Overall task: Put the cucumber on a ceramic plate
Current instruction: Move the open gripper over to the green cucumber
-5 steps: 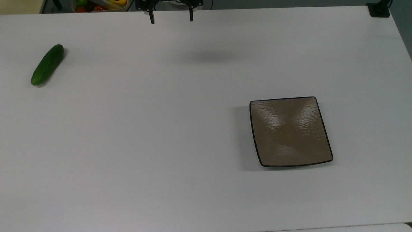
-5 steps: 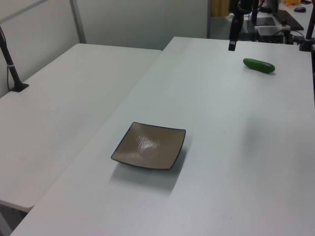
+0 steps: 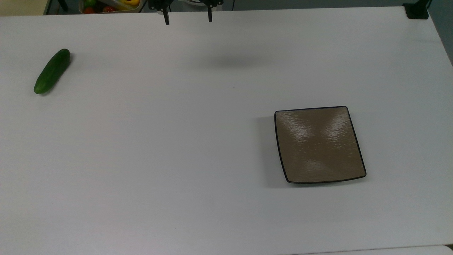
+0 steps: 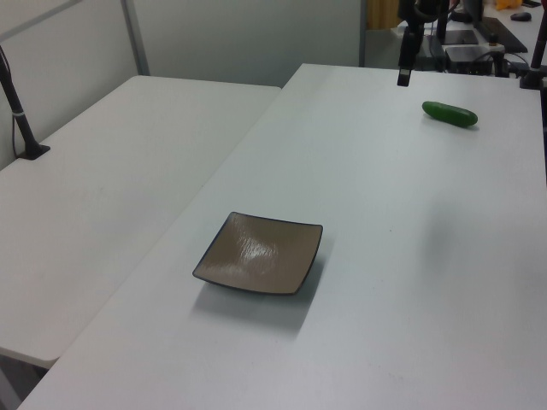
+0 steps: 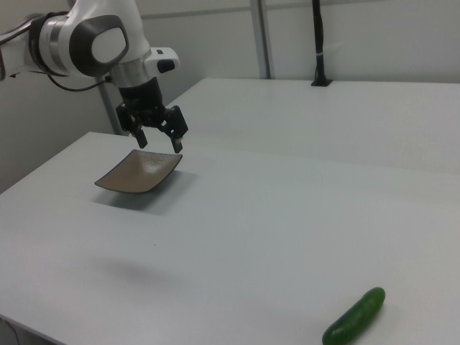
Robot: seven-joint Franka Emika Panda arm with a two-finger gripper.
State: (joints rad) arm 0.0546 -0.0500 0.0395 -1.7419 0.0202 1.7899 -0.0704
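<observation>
- The cucumber (image 3: 52, 71) is lying on the white worktop (image 3: 198, 141) near the top view's left edge, tilted so that its upper end is leaning toward the top view's right.
- The ceramic plate (image 3: 319, 144) is sitting flat on the worktop toward the top view's right — well apart from the cucumber, with nothing resting on it.
- The pincer (image 3: 187, 19) is hanging at the top view's upper edge, its two dark fingertips (image 3: 166, 20) spread wide and gripping nothing.
- The right view is showing what the top view is cutting off: the white arm (image 5: 86, 43) above the pincer (image 5: 159, 143), which is hovering above the worktop in front of the plate (image 5: 140, 172), and the cucumber (image 5: 354, 316) lying low at the right view's right.
- The left view is giving the far end of the worktop — the cucumber (image 4: 449, 114) lying there, the pincer (image 4: 402, 75) hanging just to the left view's left of it, and the plate (image 4: 260, 254) much nearer the camera.
- A bin of coloured produce (image 3: 109, 5) is peeking in at the top view's upper left, beyond the worktop's edge.
</observation>
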